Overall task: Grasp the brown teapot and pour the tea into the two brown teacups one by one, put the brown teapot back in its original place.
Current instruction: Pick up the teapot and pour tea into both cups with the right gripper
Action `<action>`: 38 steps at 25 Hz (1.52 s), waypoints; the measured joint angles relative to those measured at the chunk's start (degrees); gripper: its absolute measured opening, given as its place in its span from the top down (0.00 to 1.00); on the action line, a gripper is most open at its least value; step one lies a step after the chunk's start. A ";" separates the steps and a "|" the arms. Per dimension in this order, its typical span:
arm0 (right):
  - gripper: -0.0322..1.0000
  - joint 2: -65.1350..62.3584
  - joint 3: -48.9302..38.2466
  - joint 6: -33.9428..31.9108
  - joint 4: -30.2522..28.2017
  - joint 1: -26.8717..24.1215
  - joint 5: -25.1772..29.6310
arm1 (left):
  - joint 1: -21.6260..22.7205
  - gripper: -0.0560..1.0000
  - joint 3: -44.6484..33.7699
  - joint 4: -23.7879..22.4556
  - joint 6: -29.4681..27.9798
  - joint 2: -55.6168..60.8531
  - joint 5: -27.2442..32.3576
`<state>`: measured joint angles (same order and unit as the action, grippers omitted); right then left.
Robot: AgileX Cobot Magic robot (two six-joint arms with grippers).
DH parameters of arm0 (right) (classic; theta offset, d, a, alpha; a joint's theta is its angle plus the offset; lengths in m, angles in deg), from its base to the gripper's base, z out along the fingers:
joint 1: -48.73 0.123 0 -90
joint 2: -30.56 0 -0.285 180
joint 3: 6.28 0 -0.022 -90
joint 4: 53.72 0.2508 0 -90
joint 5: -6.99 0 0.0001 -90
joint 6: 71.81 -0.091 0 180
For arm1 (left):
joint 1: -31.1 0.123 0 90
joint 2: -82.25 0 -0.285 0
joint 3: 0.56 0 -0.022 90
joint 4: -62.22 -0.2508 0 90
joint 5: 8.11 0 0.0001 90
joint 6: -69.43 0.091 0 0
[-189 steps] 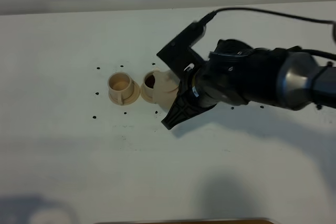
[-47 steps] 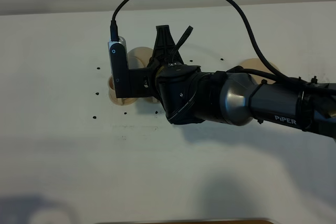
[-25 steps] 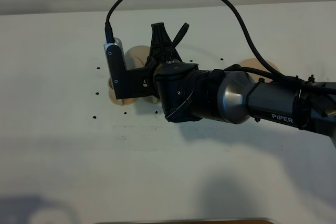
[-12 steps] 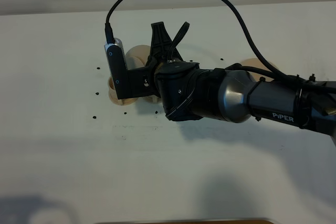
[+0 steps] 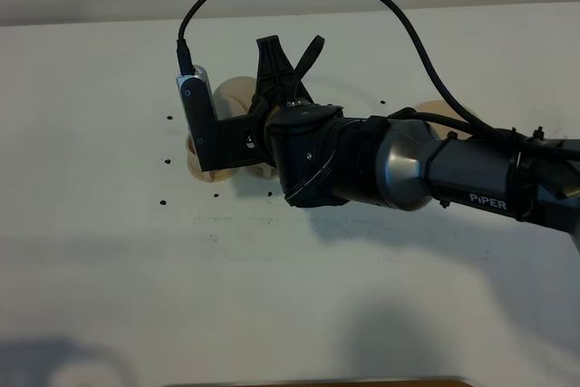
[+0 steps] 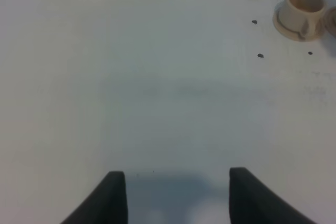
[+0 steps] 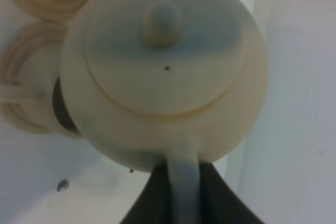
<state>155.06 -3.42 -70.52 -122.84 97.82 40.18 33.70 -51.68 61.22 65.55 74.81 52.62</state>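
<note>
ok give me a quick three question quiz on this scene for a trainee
1. True or false: the right gripper is shut on the brown teapot.
2. Pick one. The left gripper is: A) open, above the table; B) shut on a teacup; C) resting on the large saucer.
3. Short answer: is the teapot's lid on or off?
Key: 1 true; 2 A; 3 on.
</note>
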 joint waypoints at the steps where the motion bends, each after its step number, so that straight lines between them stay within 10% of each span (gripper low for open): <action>1: 0.89 0.00 0.00 0.21 0.00 0.00 0.00 | 0.00 0.47 0.00 0.00 0.00 0.00 0.00; 38: 0.89 0.00 0.61 5.34 0.00 -0.44 -1.09 | 0.00 0.47 0.00 0.00 0.00 0.00 0.00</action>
<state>155.06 -2.81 -65.18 -122.84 97.38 39.08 33.70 -51.68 61.22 65.55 74.81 52.62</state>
